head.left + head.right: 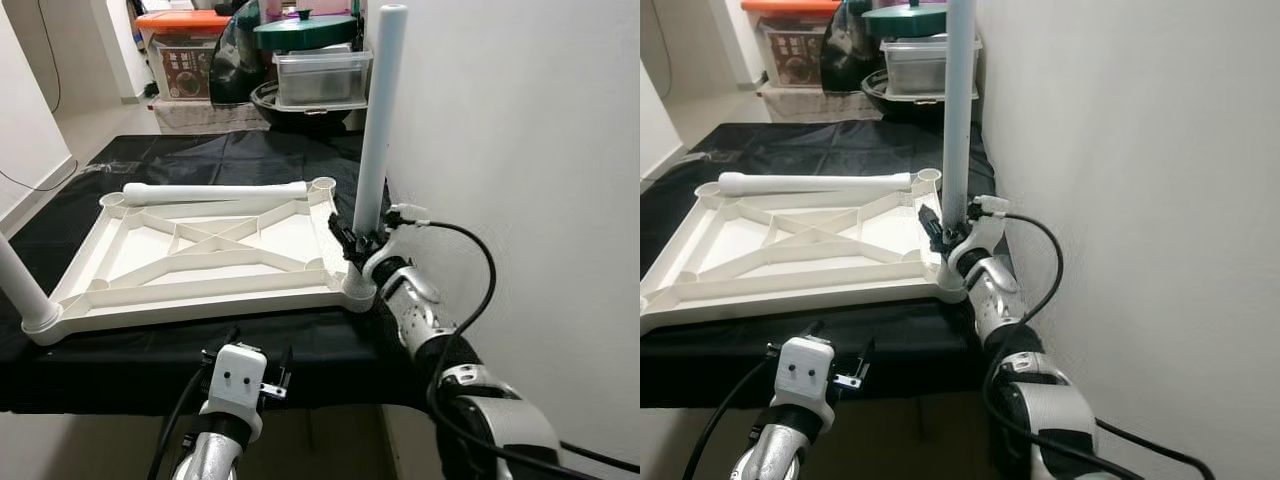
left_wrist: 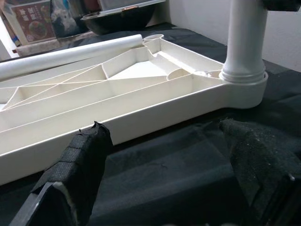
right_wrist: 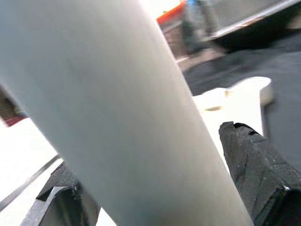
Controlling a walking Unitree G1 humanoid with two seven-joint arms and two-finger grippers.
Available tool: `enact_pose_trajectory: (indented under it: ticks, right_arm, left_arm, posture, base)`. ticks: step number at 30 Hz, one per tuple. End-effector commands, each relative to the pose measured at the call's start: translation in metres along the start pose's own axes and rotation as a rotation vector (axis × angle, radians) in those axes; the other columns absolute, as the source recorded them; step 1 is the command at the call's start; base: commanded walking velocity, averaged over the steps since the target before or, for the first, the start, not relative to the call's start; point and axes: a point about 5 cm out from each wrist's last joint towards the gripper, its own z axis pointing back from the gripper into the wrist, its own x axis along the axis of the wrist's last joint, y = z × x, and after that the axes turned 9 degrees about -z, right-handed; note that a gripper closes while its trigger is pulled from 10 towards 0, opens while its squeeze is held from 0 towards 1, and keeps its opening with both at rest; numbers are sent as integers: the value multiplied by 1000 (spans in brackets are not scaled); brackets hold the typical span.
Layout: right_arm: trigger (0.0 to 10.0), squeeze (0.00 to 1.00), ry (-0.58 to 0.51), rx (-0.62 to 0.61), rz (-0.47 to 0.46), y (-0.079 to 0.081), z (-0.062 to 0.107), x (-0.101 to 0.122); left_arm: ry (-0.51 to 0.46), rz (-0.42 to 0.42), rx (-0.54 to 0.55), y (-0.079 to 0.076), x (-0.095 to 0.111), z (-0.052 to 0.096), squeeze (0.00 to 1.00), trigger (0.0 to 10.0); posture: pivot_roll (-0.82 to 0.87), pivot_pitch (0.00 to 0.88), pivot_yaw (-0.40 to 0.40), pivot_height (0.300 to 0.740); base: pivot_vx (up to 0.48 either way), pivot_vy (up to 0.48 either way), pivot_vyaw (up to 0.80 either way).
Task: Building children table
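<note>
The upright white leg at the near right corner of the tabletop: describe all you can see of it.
The upright leg is a plain white tube, plastic by its look, with a rounded top. It stands vertically, its lower end seated in the round corner socket of the upside-down tabletop, close to the white wall. The right gripper has its black fingers around the leg low down, just above the socket. In the left wrist view a collar rings its base.

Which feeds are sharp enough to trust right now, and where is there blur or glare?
Left eye view: evenly lit and sharp on the tabletop frame and upright leg. Right wrist view: that leg sits so close between the right gripper fingers that it blurs, background washed out. Left wrist view: frame crisp, left gripper fingertips slightly soft.
</note>
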Motion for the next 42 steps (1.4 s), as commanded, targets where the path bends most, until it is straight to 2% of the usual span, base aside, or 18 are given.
enact_pose_trajectory:
  ticks: [1, 2, 3, 6, 7, 14, 15, 16, 18, 19, 20, 23, 26, 28, 30, 33, 35, 42]
  right_arm:
    - [10000, 0, 126, 205, 10, 19, -7, -8]
    - [10000, 0, 126, 205, 10, 19, -7, -8]
    - [10000, 0, 247, 374, 77, 28, -6, -12]
    - [10000, 0, 332, 475, 118, 33, -4, -16]
    - [10000, 0, 445, 604, 154, 40, 0, -25]
    - [9529, 0, 613, 763, 196, 49, 5, -40]
    - [0, 0, 629, 739, 235, 50, 4, -44]
    - [0, 0, 629, 739, 235, 50, 4, -44]
    - [0, 0, 606, 669, 278, 49, 0, -47]
    - [0, 0, 512, 469, 307, 45, -9, -45]
    - [0, 0, 512, 469, 307, 45, -9, -45]
    - [0, 0, 447, 315, 291, 38, -14, -41]
    - [0, 0, 283, 6, 230, 20, -18, -26]
    - [0, 0, 262, -38, 215, 17, -17, -24]
    - [0, 0, 116, -346, 210, -6, -9, -14]
    - [0, 0, 60, -465, 207, -14, -4, -10]
    - [0, 0, -15, -653, 197, -23, 5, -12]
    - [0, 0, -48, -813, 196, -17, 10, -30]
  left_arm:
    - [5, 1, -2, 0, -2, 0, 0, 10000]
    - [5, 1, -2, 0, -2, 0, 0, 10000]
    - [5, 1, -1, 1, -2, 0, 0, 10000]
    - [4, 1, -1, 1, -2, -1, 0, 10000]
    - [2, 1, -1, 1, -1, -1, 0, 10000]
    - [-8, -1, 1, 2, 0, -1, 0, 10000]
    - [-15, -1, 2, 2, 2, -1, 0, 10000]
    - [-15, -1, 2, 2, 2, -1, 0, 10000]
    - [-26, -3, 3, 2, 3, 0, 0, 10000]
    - [-54, -3, 4, 2, 7, 0, 0, 10000]
    - [-54, -3, 4, 2, 7, 0, 0, 10000]
    - [-63, -4, 3, 2, 8, 1, 0, 10000]
    - [-62, -2, 0, 1, 8, 1, 0, 10000]
    - [-61, -2, -1, 1, 8, 1, 0, 10000]
    - [-61, 0, -3, 1, 8, 0, 0, 10000]
    - [-61, 0, -4, 1, 8, 0, 0, 10000]
    - [-62, 1, -4, 1, 8, 0, 0, 10000]
    - [-61, -1, -6, 2, 8, 0, 0, 10000]
  posture:
    - [73, 0, -10, 740]
    - [73, 0, -10, 740]
    - [84, 0, -16, 740]
    - [84, 0, -16, 740]
    - [84, 0, -16, 740]
    - [99, 0, -20, 740]
    - [100, 0, -21, 740]
    - [100, 0, -21, 740]
    - [102, 0, -24, 740]
    - [100, 0, -24, 740]
    - [100, 0, -24, 740]
    - [100, 0, -24, 740]
    - [100, 0, -24, 740]
    - [100, 0, -24, 740]
    - [94, 0, -23, 740]
    - [94, 0, -23, 740]
    - [90, 0, -20, 740]
    - [90, 0, -20, 740]
  base:
    - [0, 0, 0]
    - [0, 0, 0]
    - [0, 0, 0]
    - [0, 0, 0]
    - [0, 0, 0]
    - [0, 0, 0]
    - [0, 0, 0]
    - [0, 0, 0]
    - [0, 0, 0]
    - [0, 0, 0]
    - [0, 0, 0]
    - [0, 0, 0]
    - [0, 0, 0]
    - [0, 0, 0]
    - [0, 0, 0]
    - [0, 0, 0]
    - [0, 0, 0]
    - [0, 0, 0]
